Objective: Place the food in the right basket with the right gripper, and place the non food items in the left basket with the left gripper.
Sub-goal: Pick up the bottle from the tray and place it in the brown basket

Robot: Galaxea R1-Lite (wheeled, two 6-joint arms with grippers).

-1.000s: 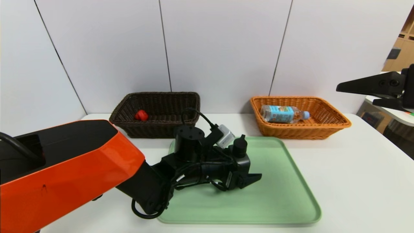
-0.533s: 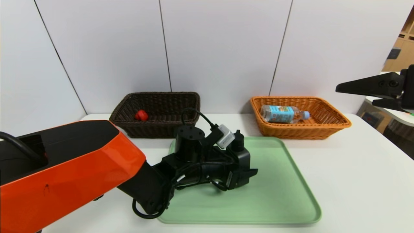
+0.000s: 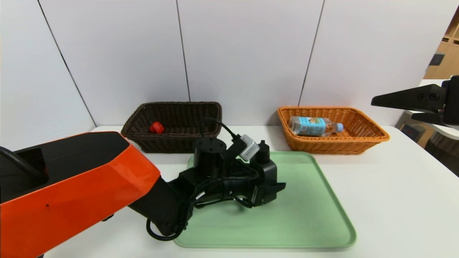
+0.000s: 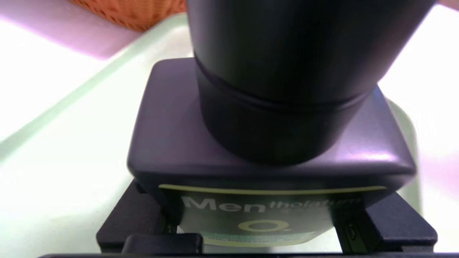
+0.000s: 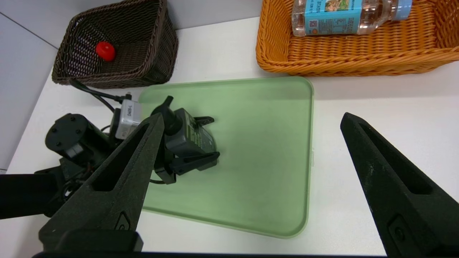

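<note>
Now my left gripper (image 3: pixel 276 190) has closed from spread onto the dark Mentholatum bottle (image 5: pixel 188 134), standing on the green tray (image 3: pixel 315 215). My right gripper (image 5: pixel 247 179) hangs wide apart, parked high at right.

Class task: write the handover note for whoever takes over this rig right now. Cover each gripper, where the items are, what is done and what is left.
Left gripper: shut on the dark bottle, low over the green tray.
Right gripper: open, parked high on the right.
Done: water bottle in the orange basket; a red item in the brown basket.
Left: carry the dark bottle to the brown basket and release.
</note>
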